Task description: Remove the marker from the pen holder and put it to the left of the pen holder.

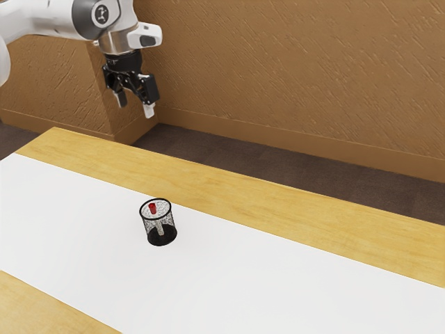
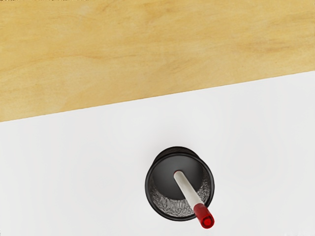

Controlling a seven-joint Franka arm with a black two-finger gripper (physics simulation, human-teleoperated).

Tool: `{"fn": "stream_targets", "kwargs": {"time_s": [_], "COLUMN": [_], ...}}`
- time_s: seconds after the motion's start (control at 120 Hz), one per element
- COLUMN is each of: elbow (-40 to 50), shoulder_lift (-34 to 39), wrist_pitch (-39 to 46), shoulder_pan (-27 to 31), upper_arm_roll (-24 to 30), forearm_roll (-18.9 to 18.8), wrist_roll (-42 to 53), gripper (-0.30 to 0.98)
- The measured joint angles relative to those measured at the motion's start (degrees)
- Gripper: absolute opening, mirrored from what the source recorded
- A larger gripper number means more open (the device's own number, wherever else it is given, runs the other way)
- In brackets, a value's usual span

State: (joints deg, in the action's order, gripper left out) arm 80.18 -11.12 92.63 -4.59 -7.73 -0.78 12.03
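White sheet (image 1: 271,278) on wooden table (image 1: 313,217) carries pen holder (image 1: 167,225).

Marker (image 1: 152,208) in pen holder (image 1: 153,236); gripper (image 1: 135,108) high (fingers parted).

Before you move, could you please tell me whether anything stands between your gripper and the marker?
Nothing visible blocks the space between my open gripper and the marker's red end. Lower down, the pen holder's mesh wall surrounds the marker, so lifting it upward looks the safest way out.
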Motion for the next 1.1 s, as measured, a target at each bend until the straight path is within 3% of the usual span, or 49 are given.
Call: {"fn": "stream_targets", "kwargs": {"time_s": [0.233, 0.533, 0.775, 1.1], "elbow": [0.68, 15.8, 28.83, 36.0], "shoulder_lift": [0.02, 3.12, 5.46, 5.18], "wrist_pitch": [0.08, 4.76, 15.57, 25.19], "shoulder_pan": [-0.55, -1.19, -1.38, -2.27], "upper_arm_roll": [0.01, 0.17, 0.36, 0.42], "forearm_roll": [-0.04, 0.05, 1.0, 2.71], "wrist_roll": [1.53, 1.22, 0.69, 0.26], "gripper": [0.69, 0.69, 0.69, 0.69]}}
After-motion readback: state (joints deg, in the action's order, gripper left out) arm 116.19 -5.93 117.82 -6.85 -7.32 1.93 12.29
